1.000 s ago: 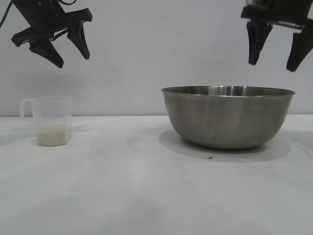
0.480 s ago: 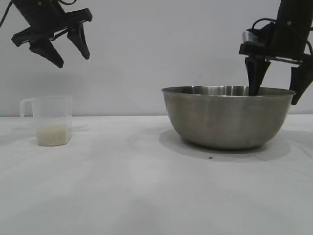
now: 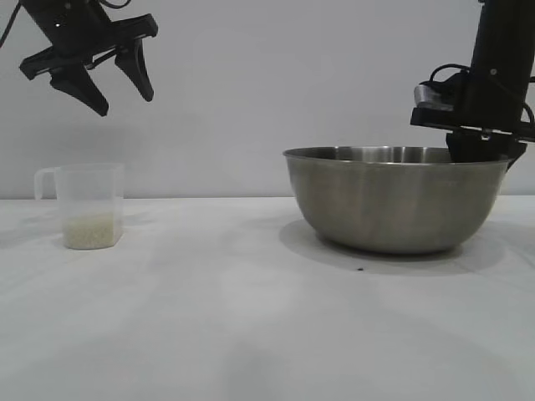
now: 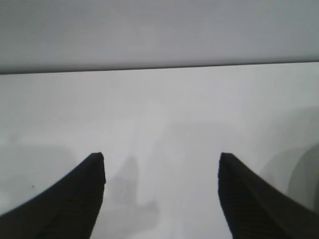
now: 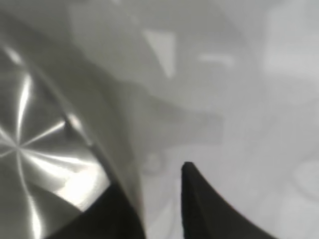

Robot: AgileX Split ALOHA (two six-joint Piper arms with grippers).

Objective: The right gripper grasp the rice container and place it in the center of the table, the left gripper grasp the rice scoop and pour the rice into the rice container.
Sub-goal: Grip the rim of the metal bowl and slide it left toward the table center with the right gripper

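Now that the black two-fingered right gripper (image 3: pixel 478 149) has dropped and pinched its jaws on the rim of the wide brushed-steel rice container (image 3: pixel 393 200) near the surface's right edge, the bowl has nudged slightly rightward; dragging it to centre seems next. Above the clear plastic rice scoop (image 3: pixel 84 205), the left gripper (image 3: pixel 104 79) hangs with jaws spread.
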